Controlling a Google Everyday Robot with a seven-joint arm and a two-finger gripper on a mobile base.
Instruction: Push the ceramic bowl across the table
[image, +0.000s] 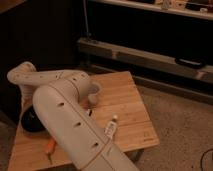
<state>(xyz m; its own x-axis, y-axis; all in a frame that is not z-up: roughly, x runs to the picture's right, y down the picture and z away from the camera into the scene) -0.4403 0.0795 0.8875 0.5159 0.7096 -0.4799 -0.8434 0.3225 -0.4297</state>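
Noting gripper (27, 106) hanging at the left end of the table (127, 100) as seen in view, just above the far rim of the ceramic bowl (30, 122). Contact not confirmable, and open or closed cannot be told. Recording ceramic bowl sitting near the table's left edge, partly covered by the white arm (70, 125). Logging small white cup (94, 91) standing mid-table beside the arm, white tube (111, 128) lying toward the front, and orange object (50, 146) lying front-left.
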